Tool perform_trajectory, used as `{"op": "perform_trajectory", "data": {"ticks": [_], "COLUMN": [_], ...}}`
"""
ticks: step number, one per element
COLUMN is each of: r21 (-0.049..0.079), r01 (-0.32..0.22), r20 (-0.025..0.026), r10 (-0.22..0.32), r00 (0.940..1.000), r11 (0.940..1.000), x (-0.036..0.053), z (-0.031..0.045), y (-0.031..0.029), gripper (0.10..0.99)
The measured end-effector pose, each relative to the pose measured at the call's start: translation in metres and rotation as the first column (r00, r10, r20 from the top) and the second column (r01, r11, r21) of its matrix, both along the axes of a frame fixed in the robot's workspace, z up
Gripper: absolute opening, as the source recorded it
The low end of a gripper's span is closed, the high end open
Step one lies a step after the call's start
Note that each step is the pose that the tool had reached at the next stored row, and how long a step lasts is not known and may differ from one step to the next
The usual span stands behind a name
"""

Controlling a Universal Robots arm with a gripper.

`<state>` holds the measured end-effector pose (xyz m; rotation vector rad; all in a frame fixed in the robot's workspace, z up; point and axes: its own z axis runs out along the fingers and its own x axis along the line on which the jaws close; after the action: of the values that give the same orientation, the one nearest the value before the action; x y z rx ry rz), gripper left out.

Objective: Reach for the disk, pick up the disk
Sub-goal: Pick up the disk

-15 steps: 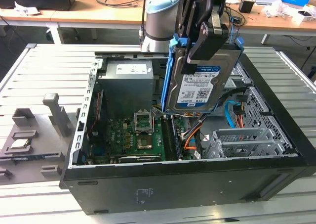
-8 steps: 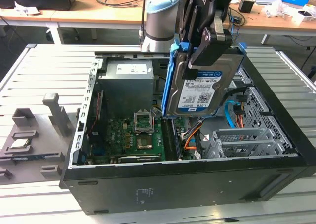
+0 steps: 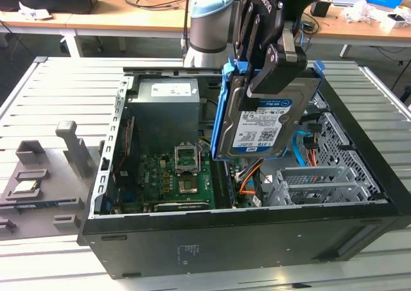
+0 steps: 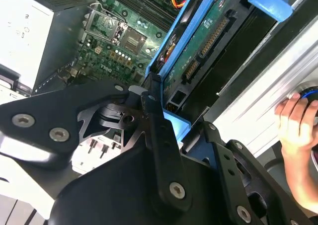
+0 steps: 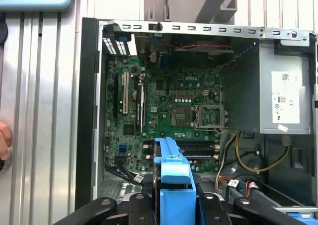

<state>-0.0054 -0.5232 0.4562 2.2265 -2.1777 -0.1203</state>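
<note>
The disk [image 3: 264, 125], a silver hard drive with a white-and-blue label and a blue rail frame, hangs tilted on edge above the open computer case [image 3: 257, 227]. My gripper [image 3: 270, 63] is shut on its upper end, one black finger [image 3: 288, 54] pressed across the labelled face. In the second wrist view the disk [image 4: 201, 46] shows its green circuit-board side inside the blue frame, clamped between my black fingers [image 4: 155, 128]. The first wrist view has the disk's blue frame [image 5: 174, 178] edge-on between the gripper's arms, over the motherboard.
Inside the case lie the green motherboard [image 3: 170, 178], the grey power supply [image 3: 164, 108] and a silver drive cage [image 3: 321, 182] with orange cables. A grey fixture holding a small chip [image 3: 26, 187] sits at the exterior view's left. A person's hand [image 4: 298, 130] rests beside the case.
</note>
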Motion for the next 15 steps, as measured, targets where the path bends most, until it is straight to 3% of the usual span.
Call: {"op": "perform_trajectory", "data": {"ticks": [4, 15], "r21": [0.0, 0.0], "r01": [0.0, 0.0], "r20": [0.0001, 0.0], "r10": [0.0, 0.0], "r00": [1.0, 1.0], "r11": [1.0, 1.0], "x": [0.0, 0.0], "z": [-0.0008, -0.0016], "y": [-0.0088, -0.0261], "gripper": [0.369, 0.369]}}
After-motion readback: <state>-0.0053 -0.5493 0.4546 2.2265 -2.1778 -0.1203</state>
